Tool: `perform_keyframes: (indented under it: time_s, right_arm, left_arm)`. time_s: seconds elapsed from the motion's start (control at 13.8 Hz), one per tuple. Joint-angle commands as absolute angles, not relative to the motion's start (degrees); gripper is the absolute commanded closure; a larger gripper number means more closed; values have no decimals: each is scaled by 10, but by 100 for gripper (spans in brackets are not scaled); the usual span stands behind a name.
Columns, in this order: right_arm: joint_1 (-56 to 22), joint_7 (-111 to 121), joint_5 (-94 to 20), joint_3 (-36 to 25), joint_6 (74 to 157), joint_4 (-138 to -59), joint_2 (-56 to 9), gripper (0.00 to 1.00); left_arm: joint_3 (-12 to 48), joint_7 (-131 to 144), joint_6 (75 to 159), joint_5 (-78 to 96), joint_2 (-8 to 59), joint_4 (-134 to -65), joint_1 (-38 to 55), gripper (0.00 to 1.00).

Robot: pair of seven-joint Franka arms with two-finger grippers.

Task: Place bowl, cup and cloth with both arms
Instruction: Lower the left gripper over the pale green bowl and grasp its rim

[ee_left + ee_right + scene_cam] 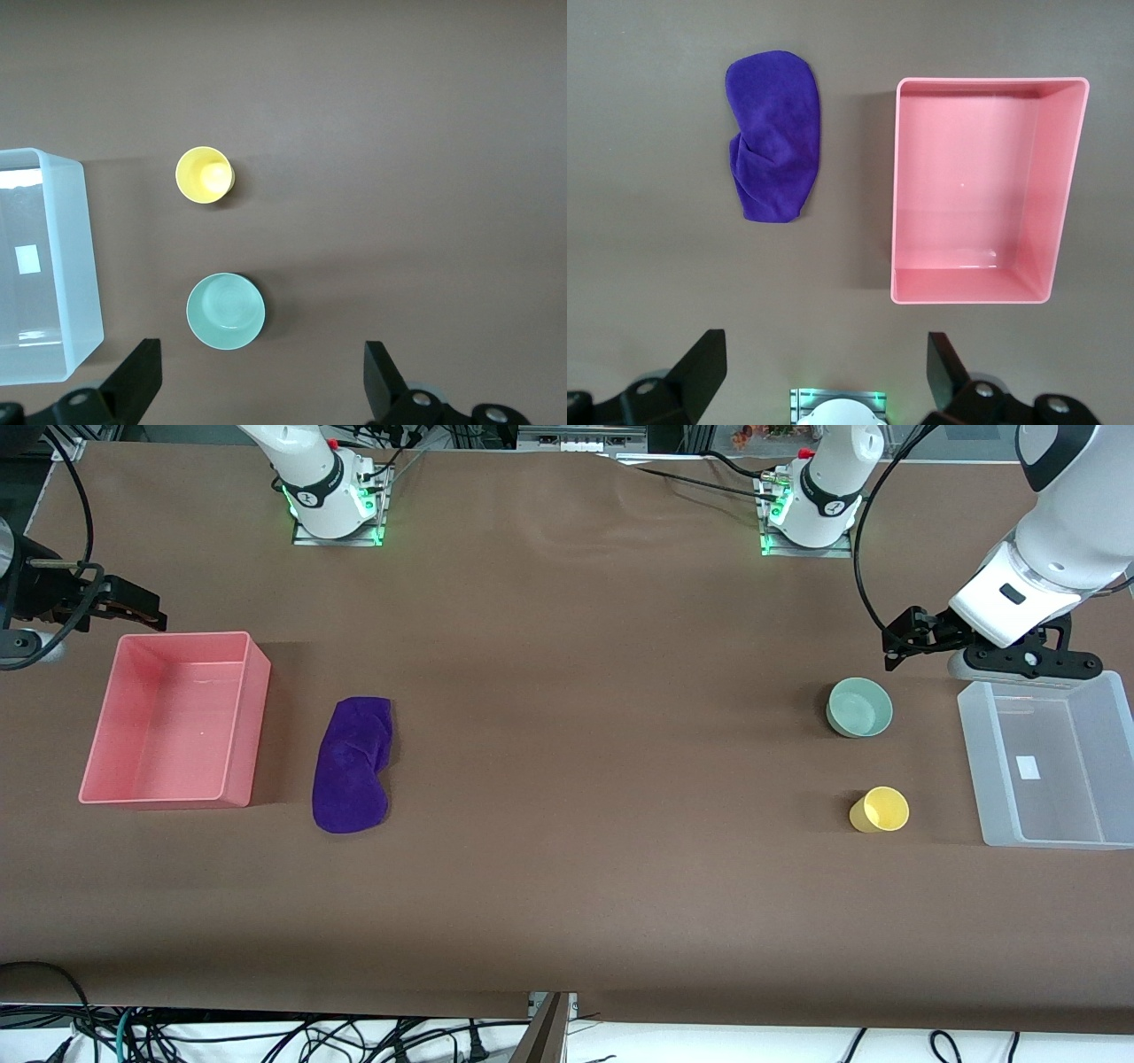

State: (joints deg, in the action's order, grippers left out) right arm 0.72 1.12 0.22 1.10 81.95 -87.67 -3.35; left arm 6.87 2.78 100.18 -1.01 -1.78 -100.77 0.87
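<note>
Fingers [142, 376] spread wide — bowl [225, 311] beneath, untouched.

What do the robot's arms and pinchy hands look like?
Both arms are smooth, white and rounded, with black bands at the joints and green lights glowing at their bases. Black cables loop along them. The left gripper and right gripper are black, each with two flat fingers.

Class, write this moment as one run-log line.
bowl, cup beside clear bin | cloth beside pink bin | left gripper, right gripper: open, empty
</note>
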Motion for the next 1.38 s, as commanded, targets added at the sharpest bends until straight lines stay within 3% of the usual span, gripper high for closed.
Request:
perform_keyframes:
  time_s: [0.0, 0.51, 0.94, 1.16, 1.3]
  right_arm:
    - [4, 17, 11, 14, 819, -859, -41, 0]
    - [4, 17, 11, 18, 819, -846, -52, 0]
    - [4, 18, 11, 18, 823, -846, -53, 0]
    - [4, 19, 11, 18, 823, -846, -53, 0]
    - [4, 19, 11, 18, 823, -846, -53, 0]
  left_arm:
    - [69, 24, 989, -26, -11, -992, 13, 0]
    - [69, 19, 979, -25, -12, -993, 12, 0]
    - [68, -2, 835, -27, 3, -1016, 7, 0]
    - [68, -111, 880, -27, 2, -1084, -20, 0]
    - [68, -203, 989, -27, 3, -1152, -45, 0]
